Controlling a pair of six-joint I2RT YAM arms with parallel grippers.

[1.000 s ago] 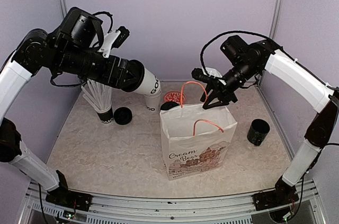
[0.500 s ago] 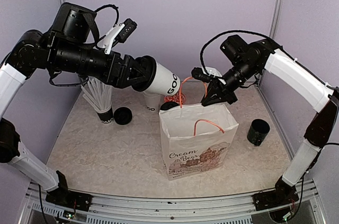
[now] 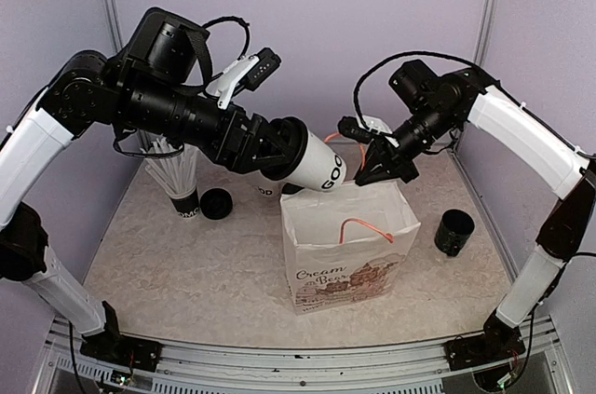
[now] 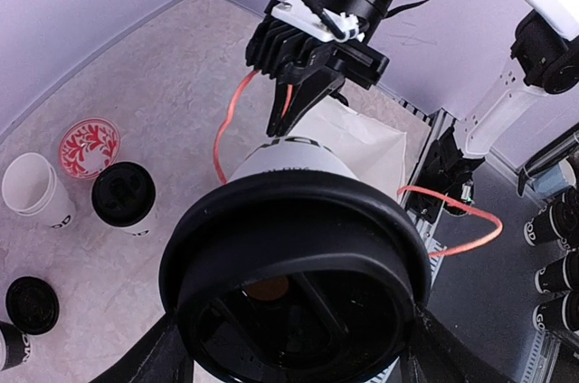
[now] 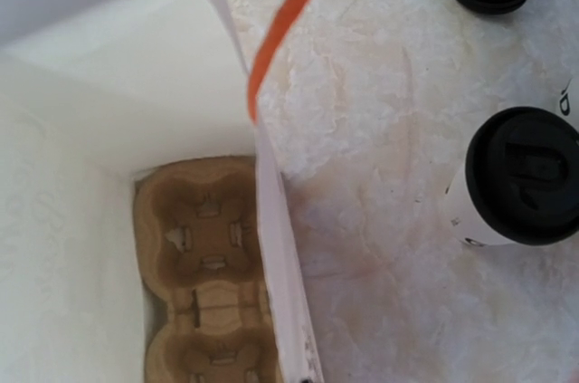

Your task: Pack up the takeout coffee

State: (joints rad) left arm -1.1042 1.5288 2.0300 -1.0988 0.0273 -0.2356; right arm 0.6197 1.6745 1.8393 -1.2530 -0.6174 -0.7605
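Left gripper (image 3: 282,148): grasps the first cup (image 3: 323,165) by its lidded end, tilted, mid-frame in the top view, above the paper bag (image 3: 346,259) rear rim.
Right gripper (image 3: 371,173): clenched on the paper bag rear rim, right of centre.
Second cup (image 4: 124,199): lidded, upright on the table (image 3: 186,264), left in the left wrist view.

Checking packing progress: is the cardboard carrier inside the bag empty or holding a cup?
Empty where visible: right wrist view shows the carrier with bare wells at the bottom of the bag.
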